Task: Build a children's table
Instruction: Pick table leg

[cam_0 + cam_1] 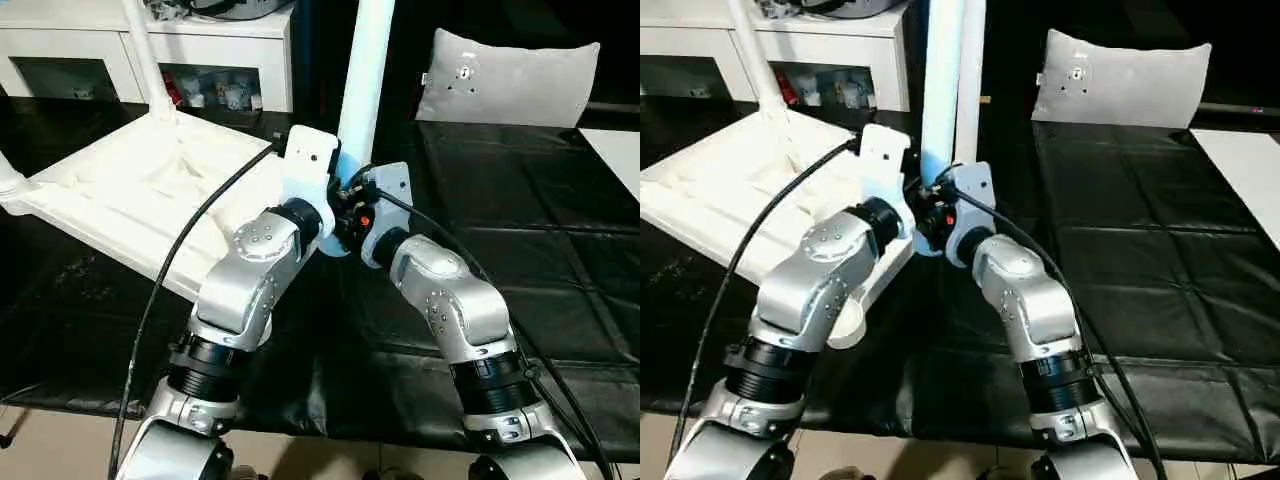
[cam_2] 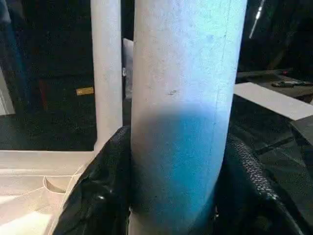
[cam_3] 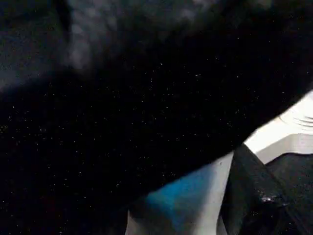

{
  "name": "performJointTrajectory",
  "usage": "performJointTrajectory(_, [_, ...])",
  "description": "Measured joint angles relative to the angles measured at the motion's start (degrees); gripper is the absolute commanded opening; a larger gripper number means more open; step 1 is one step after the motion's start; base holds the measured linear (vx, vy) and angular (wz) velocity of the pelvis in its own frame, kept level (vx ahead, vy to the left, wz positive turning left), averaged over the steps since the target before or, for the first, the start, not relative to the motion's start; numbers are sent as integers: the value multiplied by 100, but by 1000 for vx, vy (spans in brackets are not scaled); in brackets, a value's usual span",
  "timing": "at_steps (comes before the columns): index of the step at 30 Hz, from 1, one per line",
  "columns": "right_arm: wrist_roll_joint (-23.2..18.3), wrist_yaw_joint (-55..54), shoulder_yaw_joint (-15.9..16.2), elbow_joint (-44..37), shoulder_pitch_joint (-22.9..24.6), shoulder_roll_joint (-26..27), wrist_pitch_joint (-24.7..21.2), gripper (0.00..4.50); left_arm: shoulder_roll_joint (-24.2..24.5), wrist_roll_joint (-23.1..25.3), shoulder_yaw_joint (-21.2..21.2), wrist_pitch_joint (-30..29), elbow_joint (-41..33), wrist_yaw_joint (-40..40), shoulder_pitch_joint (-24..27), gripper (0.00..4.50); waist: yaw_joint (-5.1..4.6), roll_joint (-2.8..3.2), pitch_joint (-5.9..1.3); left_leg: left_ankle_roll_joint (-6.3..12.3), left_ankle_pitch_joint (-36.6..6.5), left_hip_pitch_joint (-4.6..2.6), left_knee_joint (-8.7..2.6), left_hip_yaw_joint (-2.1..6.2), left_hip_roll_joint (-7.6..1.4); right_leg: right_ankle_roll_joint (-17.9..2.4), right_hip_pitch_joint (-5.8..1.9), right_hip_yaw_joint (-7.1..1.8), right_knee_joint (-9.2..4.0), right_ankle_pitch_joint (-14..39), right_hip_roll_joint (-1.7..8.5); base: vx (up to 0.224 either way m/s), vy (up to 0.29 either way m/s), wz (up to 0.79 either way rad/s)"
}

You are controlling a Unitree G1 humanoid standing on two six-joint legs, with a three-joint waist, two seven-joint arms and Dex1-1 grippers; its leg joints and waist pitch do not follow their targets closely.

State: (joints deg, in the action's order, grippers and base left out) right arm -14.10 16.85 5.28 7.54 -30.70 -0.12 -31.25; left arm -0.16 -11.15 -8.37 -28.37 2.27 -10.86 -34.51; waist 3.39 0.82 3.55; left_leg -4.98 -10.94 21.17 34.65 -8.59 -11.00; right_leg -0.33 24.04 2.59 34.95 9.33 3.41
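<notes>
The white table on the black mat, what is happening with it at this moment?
The robot is assembling a children's table. The table top lies upside down on the black mat, with legs already standing in more than one corner. The left end effector is clamped around another upright leg held up beside the right edge of the top. The right end effector is close against the same leg; its grip is unclear.

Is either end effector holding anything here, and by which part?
The left end effector grips a white table leg low on its round shaft, near the tabletop. The right end effector's hold cannot be told.
</notes>
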Motion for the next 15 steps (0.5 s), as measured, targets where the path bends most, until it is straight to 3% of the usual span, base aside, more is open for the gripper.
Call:
performJointTrajectory(3, [-85, 38, -43, 0, 0, 6, 0, 195, -33, -55, 76, -4, -9, -17, -6, 265, 0, 0, 0, 0, 0, 0, 0, 0, 0, 0, 0, 0, 0, 0, 0, 0, 0, 0])
performJointTrajectory(10, [-113, 122, -84, 0, 3, -73, 2, 193, -21, -207, 183, -39, -13, -120, -4, 338, 0, 0, 0, 0, 0, 0, 0, -1, 0, -1, -1, 0, 0, 0, 0, 0, 0, 0])
performJointTrajectory(15, [-112, 259, -78, 0, 147, -188, 11, 193, 24, -328, 228, -170, -50, -318, 14, 352, 3, 0, 0, 0, 0, 1, 0, -1, 0, 0, 0, 0, 0, 0, 0, 0, 0, 0])
